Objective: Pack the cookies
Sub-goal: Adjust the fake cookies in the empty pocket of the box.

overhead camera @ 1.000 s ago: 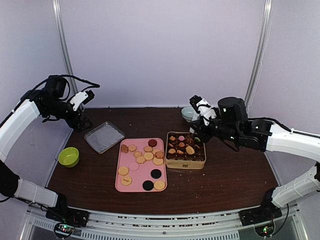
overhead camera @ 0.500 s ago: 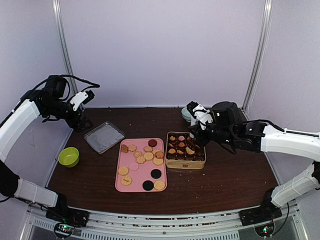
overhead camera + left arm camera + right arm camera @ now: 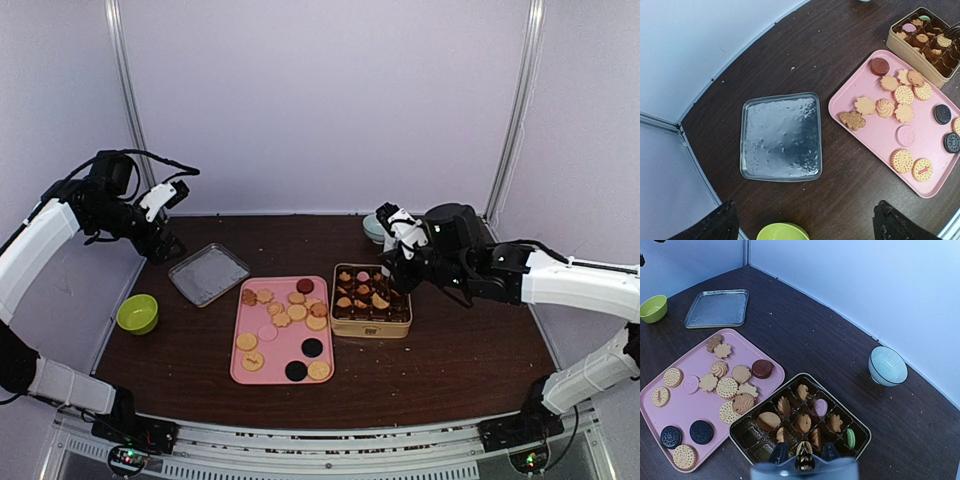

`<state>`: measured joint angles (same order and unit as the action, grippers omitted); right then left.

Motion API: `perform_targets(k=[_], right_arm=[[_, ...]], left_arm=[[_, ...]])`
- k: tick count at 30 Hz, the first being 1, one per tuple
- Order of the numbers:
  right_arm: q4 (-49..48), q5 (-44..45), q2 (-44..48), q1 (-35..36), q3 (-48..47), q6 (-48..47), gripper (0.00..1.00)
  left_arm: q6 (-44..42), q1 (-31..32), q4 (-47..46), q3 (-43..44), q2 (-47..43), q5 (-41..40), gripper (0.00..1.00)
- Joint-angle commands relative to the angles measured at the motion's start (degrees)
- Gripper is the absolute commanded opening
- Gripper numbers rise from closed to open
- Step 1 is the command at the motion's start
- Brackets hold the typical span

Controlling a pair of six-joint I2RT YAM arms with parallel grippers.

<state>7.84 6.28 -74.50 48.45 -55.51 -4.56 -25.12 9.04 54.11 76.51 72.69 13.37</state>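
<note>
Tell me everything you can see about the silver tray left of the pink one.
The silver tray is a shallow square with rounded corners and a low raised rim, metal by its look, its shiny bottom mottled. It lies flat on the dark table, slightly askew, left of the pink tray and apart from it, the green bowl nearby. Only the table touches it; nothing lies in it.

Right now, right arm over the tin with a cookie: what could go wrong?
1. The right gripper pinches a cookie above the tin, beside filled cells; released here, it may land on a neighbour or a divider.
2. The thin biscuit could crack or slip in that pinch.
3. The blue bowl sits close behind that arm; a swing back might nudge it.
</note>
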Motion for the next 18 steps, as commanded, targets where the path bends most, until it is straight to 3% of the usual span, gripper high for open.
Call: perform_targets(k=[1,18], right_arm=[[-2.0,0.4,3.1,-0.9,-2.3,-0.1,0.18],[-2.5,-2.3,-0.5,-1.9,-1.2,1.5,0.17]], left_arm=[[-0.3,-0.3,-0.3,1.2,-0.2,1.4,0.96],[-0.6,-0.3,-0.2,1.0,-0.2,1.5,0.95]])
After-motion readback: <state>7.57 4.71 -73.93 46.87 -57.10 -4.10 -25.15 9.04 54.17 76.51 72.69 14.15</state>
